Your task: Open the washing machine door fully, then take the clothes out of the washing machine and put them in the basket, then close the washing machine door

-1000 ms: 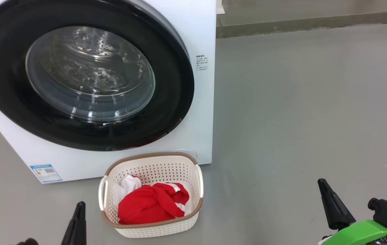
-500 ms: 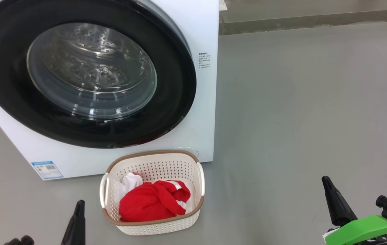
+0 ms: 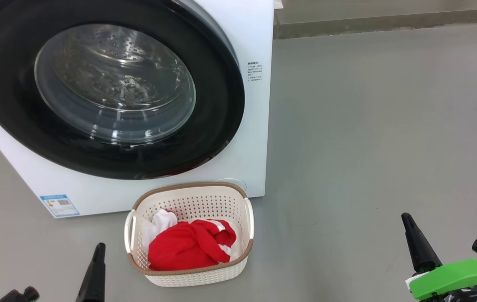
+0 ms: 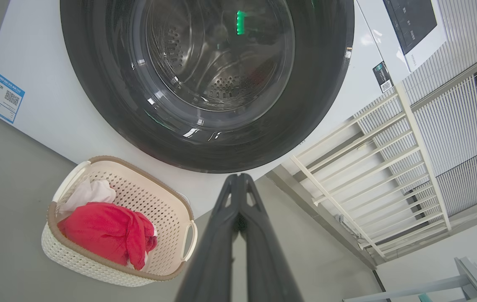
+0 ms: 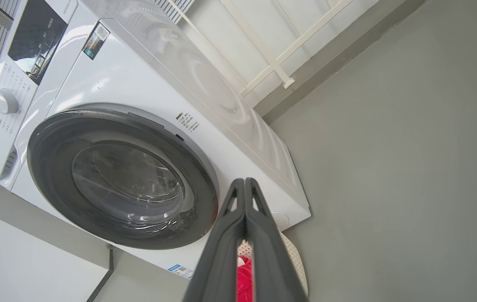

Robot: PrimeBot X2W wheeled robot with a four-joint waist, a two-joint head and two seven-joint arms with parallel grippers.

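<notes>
Your washer (image 3: 259,126) stands with its door (image 3: 221,105) flush against the front, so the closing looks done; check that the latch holds before you back away. The basket (image 3: 192,279) sits on the floor just in front of it, with the red clothes (image 3: 183,251) inside. The left pincer (image 3: 100,248) and right pincer (image 3: 407,219) are each pressed together and empty; mind the basket near the left one
</notes>
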